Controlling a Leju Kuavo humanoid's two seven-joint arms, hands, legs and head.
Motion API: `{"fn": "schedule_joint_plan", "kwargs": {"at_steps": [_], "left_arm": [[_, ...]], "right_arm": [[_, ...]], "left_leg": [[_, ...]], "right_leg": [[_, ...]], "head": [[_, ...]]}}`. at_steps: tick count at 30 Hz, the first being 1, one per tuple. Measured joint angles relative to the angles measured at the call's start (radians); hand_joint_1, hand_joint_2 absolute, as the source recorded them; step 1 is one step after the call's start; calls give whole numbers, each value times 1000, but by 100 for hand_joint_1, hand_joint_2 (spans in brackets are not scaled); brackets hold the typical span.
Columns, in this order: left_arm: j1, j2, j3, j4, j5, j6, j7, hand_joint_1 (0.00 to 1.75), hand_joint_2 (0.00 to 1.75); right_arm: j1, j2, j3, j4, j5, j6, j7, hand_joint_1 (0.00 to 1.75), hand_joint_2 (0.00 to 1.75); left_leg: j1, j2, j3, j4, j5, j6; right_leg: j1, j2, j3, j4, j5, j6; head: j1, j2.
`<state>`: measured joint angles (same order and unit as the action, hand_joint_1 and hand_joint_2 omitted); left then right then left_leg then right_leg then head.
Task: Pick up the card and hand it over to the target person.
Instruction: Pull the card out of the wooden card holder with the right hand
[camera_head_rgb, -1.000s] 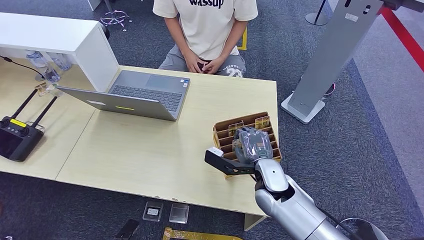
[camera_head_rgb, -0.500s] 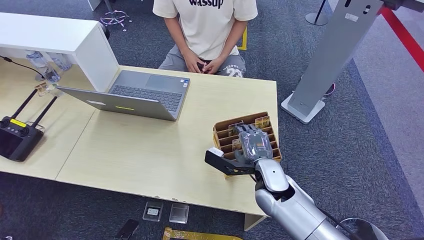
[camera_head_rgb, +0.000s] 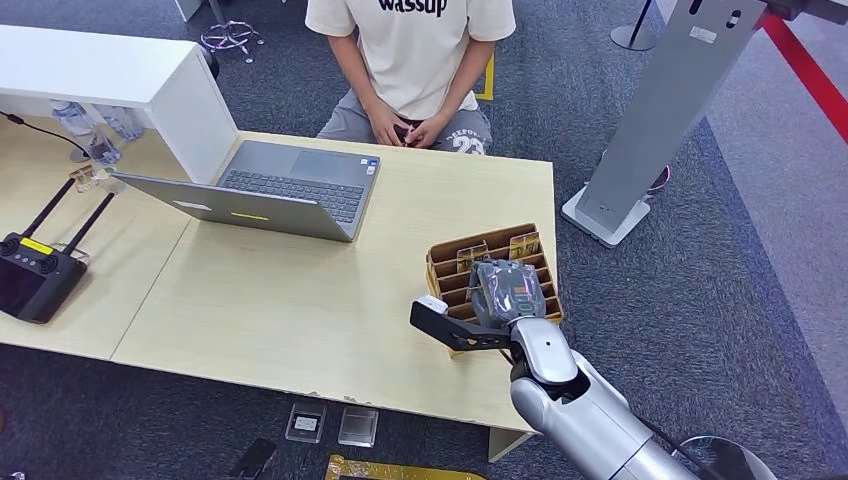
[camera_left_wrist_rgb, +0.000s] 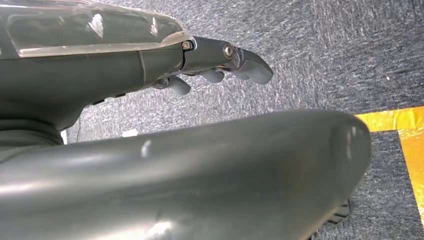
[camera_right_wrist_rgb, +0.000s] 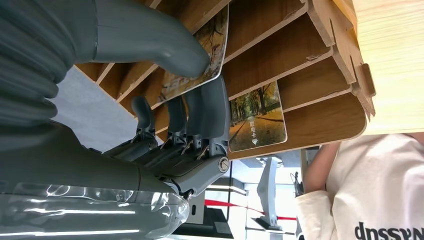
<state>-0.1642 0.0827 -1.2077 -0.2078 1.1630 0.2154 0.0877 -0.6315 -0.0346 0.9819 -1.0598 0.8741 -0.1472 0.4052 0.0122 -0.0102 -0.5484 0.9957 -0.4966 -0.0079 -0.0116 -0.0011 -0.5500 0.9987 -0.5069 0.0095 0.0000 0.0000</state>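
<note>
- The right hand (camera_head_rgb: 507, 290) sits over the wooden card rack (camera_head_rgb: 447, 262) about where it did a second ago; half a second ago its fingers reached further toward the far slots, and now they are drawn back and curled
- In the right wrist view the thumb (camera_right_wrist_rgb: 150, 37) presses one face of a card (camera_right_wrist_rgb: 197, 60) and the fingers (camera_right_wrist_rgb: 212, 107) close against the other, so the right hand (camera_right_wrist_rgb: 165, 120) has the card pinched while it is still standing in its slot
- A second card (camera_right_wrist_rgb: 257, 117), printed with the same tree-lined path, stands untouched two slots closer to the person
- The rack stays where it was on the table (camera_head_rgb: 300, 300), near the edge on the robot's right
- The left hand (camera_left_wrist_rgb: 220, 62) hangs over carpet with its fingers loosely curled and nothing in them
- The person (camera_head_rgb: 410, 60) sits at the far side of the table, hands clasped in the lap, not yet reaching
- I judge the pinch made but the lift not begun: the card must come straight out of the slot before it can be carried across to the person
</note>
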Motion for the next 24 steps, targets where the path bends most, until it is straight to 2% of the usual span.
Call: {"fn": "schedule_joint_plan", "kwargs": {"at_steps": [8, 12, 22, 24], "left_arm": [[0, 5, 3, -5, 2, -23, -19, 0, 0], [1, 5, -1, -5, -1, -32, -23, 0, 175], [9, 3, 18, 0, 19, -30, -19, 0, 175], [9, 4, 18, 0, 20, -26, -20, 0, 175]], "right_arm": [[0, -1, 1, 1, -7, -5, -6, 144, 175], [0, 0, 2, 3, -8, -5, -8, 148, 175], [-10, -2, -2, -11, -21, -2, -14, 148, 175], [-12, -12, -13, -42, -56, 6, -20, 148, 175]], "left_leg": [[0, 0, 0, 0, 0, 0], [0, 0, 1, -1, 0, 0], [0, 0, 1, 0, 0, 0], [0, 0, 0, 0, 0, 0]], "right_leg": [[0, 0, 0, 0, 0, 0], [0, 0, 1, -1, 0, 0], [0, 0, 0, 0, 0, 0], [0, 0, 0, 0, 0, 0]], "head": [[0, 0], [0, 0], [0, 0], [0, 0]]}}
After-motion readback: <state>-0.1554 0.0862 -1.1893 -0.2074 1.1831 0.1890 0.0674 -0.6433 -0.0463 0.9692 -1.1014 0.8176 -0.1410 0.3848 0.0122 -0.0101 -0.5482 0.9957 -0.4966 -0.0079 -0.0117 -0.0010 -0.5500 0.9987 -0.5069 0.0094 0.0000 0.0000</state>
